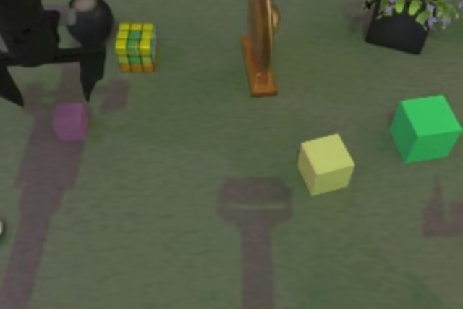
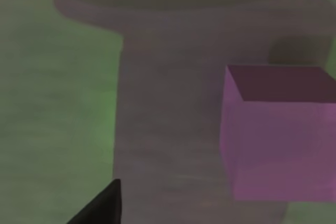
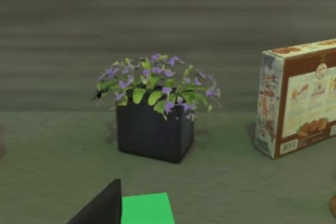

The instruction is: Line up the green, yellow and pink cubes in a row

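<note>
Your left gripper point(image 1: 49, 95) sits at the table's far left, fingers spread wide and pointing down, with nothing between them. One finger tip reads near the left edge of the top view, the other just left of the puzzle cube point(image 1: 136, 47).

The pink cube point(image 1: 70, 121) lies on the green table point(image 1: 181, 179), just nearer the camera than the gap between the fingers, inside the arm's shadow. It is not gripped; whether either finger touches it you cannot tell from above. In the left wrist view the pink cube point(image 2: 281, 132) fills the frame's side, with one dark fingertip point(image 2: 102, 208) apart from it.

The yellow cube point(image 1: 325, 163) rests right of centre. The green cube point(image 1: 425, 127) rests further right, near but not touching the yellow one. Both are well apart from the pink cube.

Your right gripper is out of the top view. Its wrist view shows only one dark fingertip point(image 3: 102, 208) beside the green cube's top point(image 3: 147, 209), so its opening cannot be told. Beyond stand a potted plant point(image 3: 155, 111) and a carton point(image 3: 296, 98).

A wooden ornament point(image 1: 260, 30) stands at the far middle.
</note>
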You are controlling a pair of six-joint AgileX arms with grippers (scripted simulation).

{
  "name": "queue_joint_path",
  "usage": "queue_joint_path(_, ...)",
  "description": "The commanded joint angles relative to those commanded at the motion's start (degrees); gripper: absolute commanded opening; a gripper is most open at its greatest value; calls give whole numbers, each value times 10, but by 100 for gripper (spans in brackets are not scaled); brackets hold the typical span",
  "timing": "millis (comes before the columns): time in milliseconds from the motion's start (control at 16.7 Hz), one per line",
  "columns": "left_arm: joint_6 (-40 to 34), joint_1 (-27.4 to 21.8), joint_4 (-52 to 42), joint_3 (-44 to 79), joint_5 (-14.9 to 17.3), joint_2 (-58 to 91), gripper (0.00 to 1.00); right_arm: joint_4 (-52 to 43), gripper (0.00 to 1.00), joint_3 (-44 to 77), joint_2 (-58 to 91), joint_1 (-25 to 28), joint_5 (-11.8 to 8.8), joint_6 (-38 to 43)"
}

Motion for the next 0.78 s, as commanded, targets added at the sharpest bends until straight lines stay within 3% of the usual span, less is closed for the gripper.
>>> queue_joint_path(360, 0, -1, 131, -83, 0, 43, 100, 0, 100, 0, 0, 0, 0, 0)
queue_joint_path(660, 0, -1, 146, -94, 1, 50, 100, 0, 100, 0, 0, 0, 0, 0)
queue_joint_path(780, 0, -1, 146, -94, 1, 50, 85, 0, 100, 0, 0, 0, 0, 0)
